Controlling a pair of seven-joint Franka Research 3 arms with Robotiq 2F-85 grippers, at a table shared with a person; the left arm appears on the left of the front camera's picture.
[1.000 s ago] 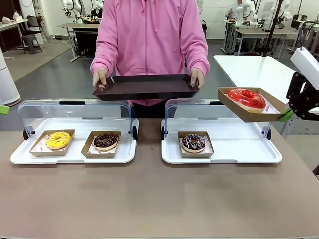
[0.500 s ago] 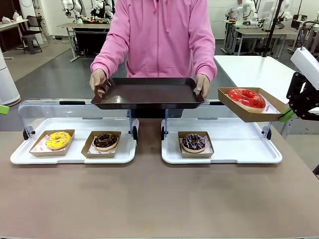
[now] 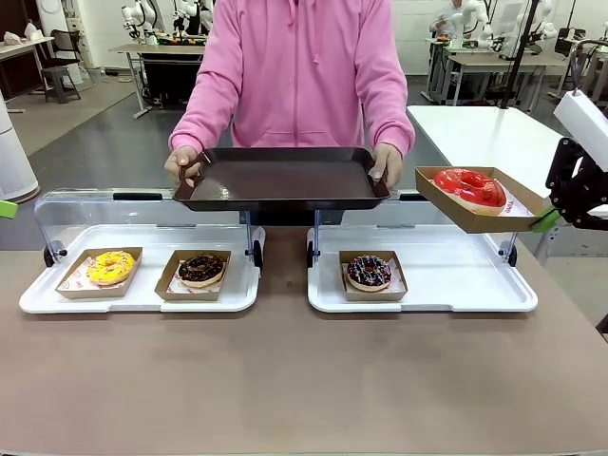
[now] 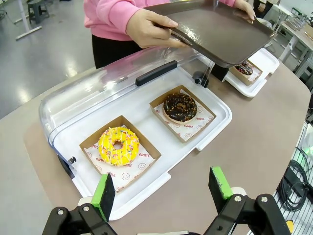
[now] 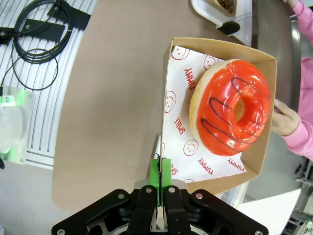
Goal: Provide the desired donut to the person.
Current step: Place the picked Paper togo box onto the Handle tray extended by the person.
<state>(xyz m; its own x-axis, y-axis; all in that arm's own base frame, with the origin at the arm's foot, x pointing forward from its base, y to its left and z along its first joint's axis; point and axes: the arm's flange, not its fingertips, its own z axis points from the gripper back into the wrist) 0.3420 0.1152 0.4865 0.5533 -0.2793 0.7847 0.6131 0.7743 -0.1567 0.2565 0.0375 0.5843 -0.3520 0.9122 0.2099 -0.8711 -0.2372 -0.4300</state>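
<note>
Right gripper (image 5: pixel 161 171): fingers pinched shut on box (image 5: pixel 220 46) wall; red donut (image 5: pixel 215 98) inside.
Liner (image 5: pixel 178 98): "SMILE", "YUMMY".
Left gripper (image 4: pixel 163 188): fingers wide apart, empty.
White tray (image 4: pixel 144 115): yellow donut (image 4: pixel 128 152), chocolate donut (image 4: pixel 171 110).

dark-swirled red donut (image 3: pixel 470 187), brown box (image 3: pixel 442 204), person (image 3: pixel 294 76) in pink, dark tray (image 3: pixel 280 178)

Bright, even light came from overhead, and shadows on the table (image 3: pixel 285 380) were faint and soft. White glare streaked the clear lid (image 3: pixel 142 217) on the left, and the dark tray (image 3: pixel 281 179) showed a dull sheen. Glaze on the red donut (image 5: pixel 215 93) in its cardboard box (image 5: pixel 220 48) caught small highlights. In both wrist views straight edges bowed toward the corners, and the far room looked slightly soft.
</note>
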